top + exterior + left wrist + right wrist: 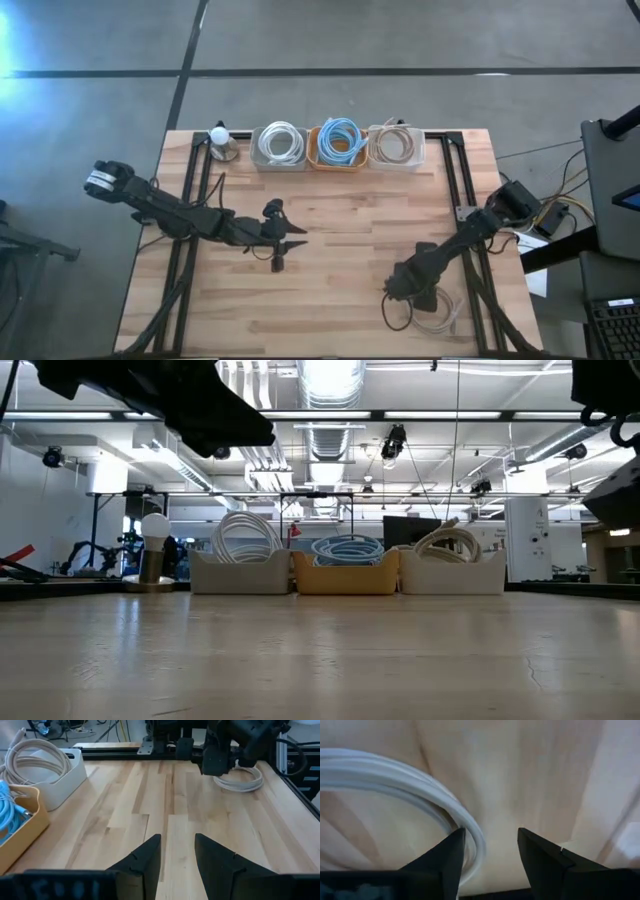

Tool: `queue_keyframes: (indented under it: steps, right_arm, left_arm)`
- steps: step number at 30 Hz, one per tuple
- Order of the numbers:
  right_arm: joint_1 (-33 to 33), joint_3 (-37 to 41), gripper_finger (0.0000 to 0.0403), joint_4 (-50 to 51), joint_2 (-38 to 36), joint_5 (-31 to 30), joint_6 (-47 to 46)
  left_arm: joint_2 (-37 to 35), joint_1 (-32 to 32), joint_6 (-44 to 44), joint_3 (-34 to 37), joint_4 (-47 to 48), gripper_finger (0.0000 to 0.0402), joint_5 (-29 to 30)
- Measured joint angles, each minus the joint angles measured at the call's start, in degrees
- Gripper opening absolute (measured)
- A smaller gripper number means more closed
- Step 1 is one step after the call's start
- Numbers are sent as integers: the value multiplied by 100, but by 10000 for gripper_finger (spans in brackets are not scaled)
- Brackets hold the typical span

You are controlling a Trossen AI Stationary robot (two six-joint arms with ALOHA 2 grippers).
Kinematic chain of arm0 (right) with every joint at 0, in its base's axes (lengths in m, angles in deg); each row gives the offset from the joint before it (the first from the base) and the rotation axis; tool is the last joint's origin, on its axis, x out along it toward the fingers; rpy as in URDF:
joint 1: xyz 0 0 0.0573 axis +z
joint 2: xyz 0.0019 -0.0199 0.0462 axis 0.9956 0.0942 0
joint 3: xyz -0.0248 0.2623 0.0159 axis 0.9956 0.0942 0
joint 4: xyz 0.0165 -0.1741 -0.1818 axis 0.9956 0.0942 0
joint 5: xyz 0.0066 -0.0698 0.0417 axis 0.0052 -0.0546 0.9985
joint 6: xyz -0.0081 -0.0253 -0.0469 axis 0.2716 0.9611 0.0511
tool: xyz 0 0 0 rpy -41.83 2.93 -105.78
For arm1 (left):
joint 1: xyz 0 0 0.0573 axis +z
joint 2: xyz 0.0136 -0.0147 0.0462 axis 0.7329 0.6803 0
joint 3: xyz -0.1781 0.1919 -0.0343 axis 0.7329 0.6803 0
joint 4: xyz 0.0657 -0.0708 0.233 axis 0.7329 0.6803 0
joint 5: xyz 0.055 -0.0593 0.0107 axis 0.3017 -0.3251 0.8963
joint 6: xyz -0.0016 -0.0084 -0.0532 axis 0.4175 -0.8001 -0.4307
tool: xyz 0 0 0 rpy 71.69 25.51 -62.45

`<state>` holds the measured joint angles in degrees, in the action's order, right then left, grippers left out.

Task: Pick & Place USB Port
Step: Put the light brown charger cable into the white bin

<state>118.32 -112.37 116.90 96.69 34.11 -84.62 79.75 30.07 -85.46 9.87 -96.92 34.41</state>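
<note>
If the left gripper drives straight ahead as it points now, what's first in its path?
Bare table first, then probably the right gripper and the white coiled cable under it, slightly off-line. Depth is hard to judge. The left gripper is open and holds nothing.

**Hidden and cut-off parts**

Right claw (405, 290) covers part of the white cable coil (432, 312) from above; no connector end visible. Right wrist view: coil (395, 780) blurred, cropped by the edge. Low view: both arms cut off at the top, coil not visible. Left wrist view: orange bin (17, 827) cropped.
</note>
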Motion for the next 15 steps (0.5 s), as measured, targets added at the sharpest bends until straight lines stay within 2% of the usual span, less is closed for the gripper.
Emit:
queue_keyframes:
  steps: [6, 12, 15]
  right_arm:
    - [17, 8, 126, -48, -32, 16, 67]
    - [15, 11, 27, -41, -68, -113, 340]
    - [14, -3, 18, -41, -175, -368, 395]
  left_arm:
    - [0, 0, 61, 1, 32, 135, 4]
    - [0, 9, 63, 2, 36, 135, 42]
    - [0, 9, 69, 2, 36, 135, 42]
